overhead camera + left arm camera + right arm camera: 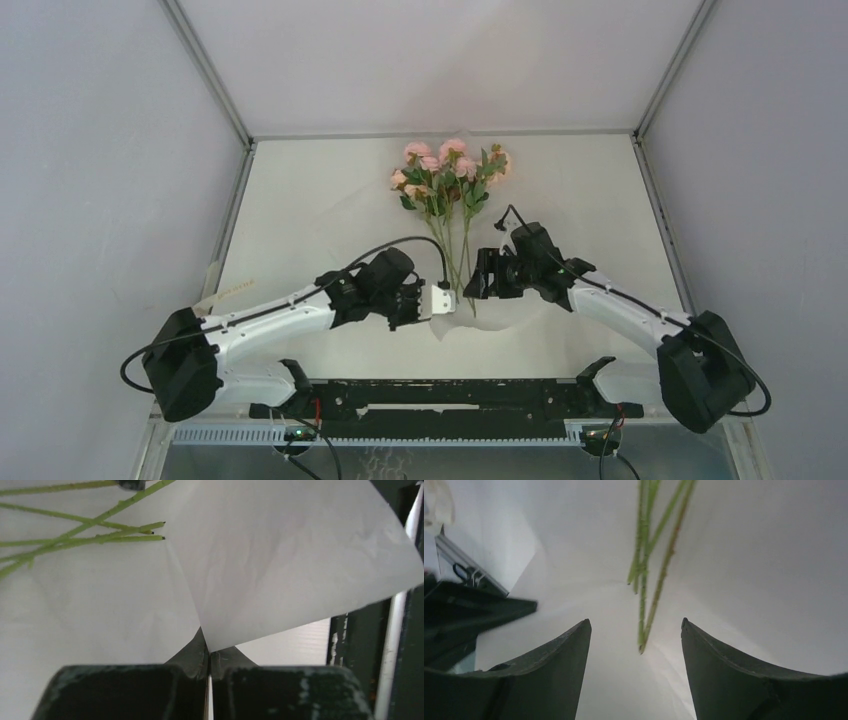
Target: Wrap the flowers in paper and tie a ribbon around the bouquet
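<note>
- The flowers [450, 168] lie flat on the tabletop [290, 175]. Their pink heads are bunched toward the far side, and the thin green stems [643, 605] run back toward the two arms.
- Under them is the paper [300, 555]. It is white on white, so from above I can hardly make out its edges. Only a wavy near edge shows just in front of the stem ends.
- The left arm [260, 322] reaches in from the left, low over the tabletop, with its tip just left of the stem ends.
- The left jaws are pressed together and pinching the paper. From the left wrist, a corner of the sheet runs down into the slit between them. From there the sheet stands up in a broad flap, folded along a crease.
- That raised flap sits just beside the cut ends of the stems, which lie on the flat part of the sheet.
- The right arm [620, 310] comes in from the right. Its tip is just right of the stems, facing the left one across them.
- The right jaws are spread wide and hold nothing. From the right wrist, the stem ends lie in the gap between them, on the paper below, touching neither side.
- Whether the right jaws touch the sheet I cannot tell.
</note>
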Tool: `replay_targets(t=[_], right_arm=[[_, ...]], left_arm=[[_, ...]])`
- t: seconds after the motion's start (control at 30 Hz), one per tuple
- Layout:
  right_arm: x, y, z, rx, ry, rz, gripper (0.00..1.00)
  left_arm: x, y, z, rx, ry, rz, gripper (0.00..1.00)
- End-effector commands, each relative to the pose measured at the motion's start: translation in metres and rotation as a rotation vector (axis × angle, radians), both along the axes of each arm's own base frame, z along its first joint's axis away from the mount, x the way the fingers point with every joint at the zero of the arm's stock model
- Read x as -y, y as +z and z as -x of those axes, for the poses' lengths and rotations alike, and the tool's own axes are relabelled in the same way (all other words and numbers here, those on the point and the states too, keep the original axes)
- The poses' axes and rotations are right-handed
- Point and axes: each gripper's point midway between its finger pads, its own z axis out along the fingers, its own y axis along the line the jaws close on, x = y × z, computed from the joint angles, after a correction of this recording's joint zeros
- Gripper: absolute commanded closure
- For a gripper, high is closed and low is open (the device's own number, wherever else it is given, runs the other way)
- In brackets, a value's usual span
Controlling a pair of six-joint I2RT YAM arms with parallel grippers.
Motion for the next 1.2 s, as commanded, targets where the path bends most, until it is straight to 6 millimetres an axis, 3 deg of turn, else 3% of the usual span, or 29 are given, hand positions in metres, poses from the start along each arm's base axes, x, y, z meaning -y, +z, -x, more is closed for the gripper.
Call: replay_targets(t=[0.0, 0.2, 0.3, 0.47, 0.7, 0.93, 1.0, 1.1, 1.13, 1.17], right_arm=[[-0.007, 0.051, 0.001, 0.223, 0.189, -0.066, 0.24], [-0.003, 0.053, 0.027, 0.216, 0.308, -0.085, 0.24], [-0.013, 0.060, 0.041, 0.217, 0.377, -0.172, 0.24], [-0.023, 0.046, 0.054, 0.231, 0.414, -0.162, 0.18], [-0.031, 0.024, 0.046, 0.263, 0.419, -0.113, 0.15], [-0.029, -0.010, 0.027, 0.273, 0.349, -0.022, 0.18], [-0.034, -0.009, 0.023, 0.290, 0.355, -0.043, 0.29], [-0.036, -0.007, 0.023, 0.286, 0.357, -0.057, 0.72], [-0.036, -0.006, 0.024, 0.284, 0.361, -0.064, 0.82], [-0.036, -0.005, 0.025, 0.280, 0.366, -0.071, 0.92]], left_arm=[[0.004, 0.006, 0.003, -0.300, 0.176, 0.079, 1.00], [-0.004, 0.001, -0.017, -0.435, 0.266, 0.100, 1.00], [-0.001, -0.001, -0.024, -0.481, 0.278, 0.104, 1.00], [-0.010, -0.011, -0.038, -0.519, 0.328, 0.093, 1.00], [-0.009, -0.015, -0.040, -0.548, 0.319, 0.082, 1.00], [-0.011, -0.017, -0.040, -0.558, 0.319, 0.078, 1.00], [-0.010, -0.015, -0.040, -0.555, 0.318, 0.080, 1.00], [-0.013, -0.014, -0.041, -0.529, 0.309, 0.073, 0.98], [-0.014, -0.013, -0.041, -0.518, 0.301, 0.069, 0.85], [-0.017, -0.012, -0.040, -0.508, 0.290, 0.064, 0.67]])
